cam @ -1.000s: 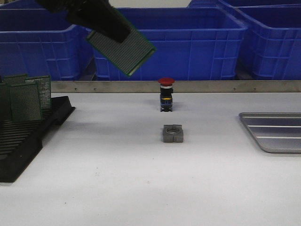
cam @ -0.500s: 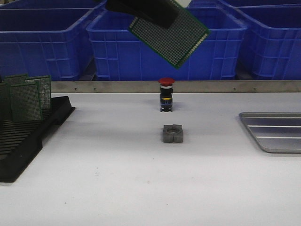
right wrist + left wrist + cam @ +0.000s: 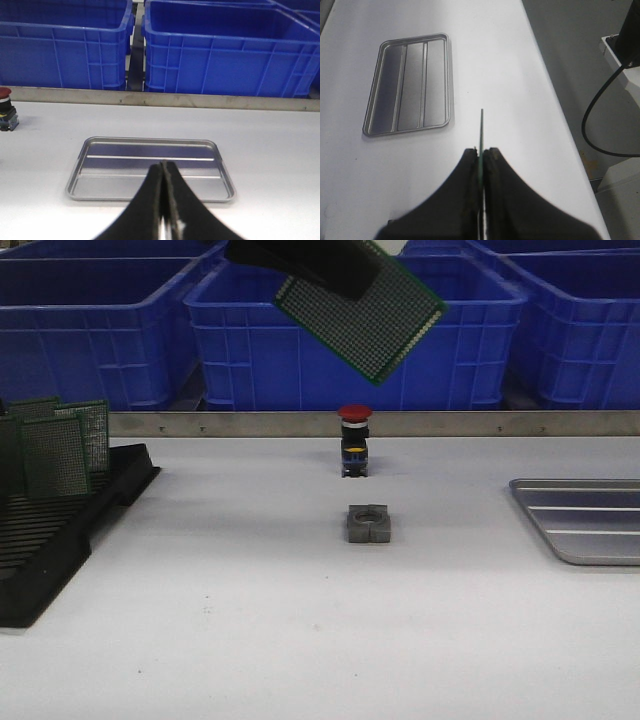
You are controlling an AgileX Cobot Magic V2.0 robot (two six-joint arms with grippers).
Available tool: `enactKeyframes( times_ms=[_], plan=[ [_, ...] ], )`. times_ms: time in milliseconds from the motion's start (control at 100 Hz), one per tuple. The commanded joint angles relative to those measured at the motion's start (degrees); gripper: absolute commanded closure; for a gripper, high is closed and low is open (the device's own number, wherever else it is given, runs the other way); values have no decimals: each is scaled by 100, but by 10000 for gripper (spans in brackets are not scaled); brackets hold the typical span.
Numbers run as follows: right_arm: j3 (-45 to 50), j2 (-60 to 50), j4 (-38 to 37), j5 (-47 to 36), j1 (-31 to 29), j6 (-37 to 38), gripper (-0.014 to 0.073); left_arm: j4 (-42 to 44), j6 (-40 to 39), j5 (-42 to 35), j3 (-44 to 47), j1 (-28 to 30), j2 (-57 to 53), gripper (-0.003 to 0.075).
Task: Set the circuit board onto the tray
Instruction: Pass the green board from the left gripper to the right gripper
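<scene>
Board carried toward 3 o'clock, now paused.
My left gripper moved the circuit board from high over the table's left part to above the red button; no shift over the last half second.

The left gripper hangs high over the far edge of the table, near its middle, reaching in from the upper left. Its two black fingers are pressed flat against both faces of the circuit board, which tilts down to the right. The right gripper is not seen from the front; in its wrist view its fingers meet tip to tip, with nothing between them.
</scene>
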Motion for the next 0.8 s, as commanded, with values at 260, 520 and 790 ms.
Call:
enactKeyframes(
  times_ms=[260, 520, 790],
  plan=[
    [-1895, 2321, 302, 1314, 38, -90, 701, -448, -8, 27, -176, -57, -288, 741],
    [-2939, 4043, 1167, 1234, 714, -852, 301, -448, -8, 17, -176, -57, -288, 741],
    [-3908, 5284, 1307, 808, 2742, -2024, 212, -448, -8, 17, -176, -57, -288, 741]
  ],
)
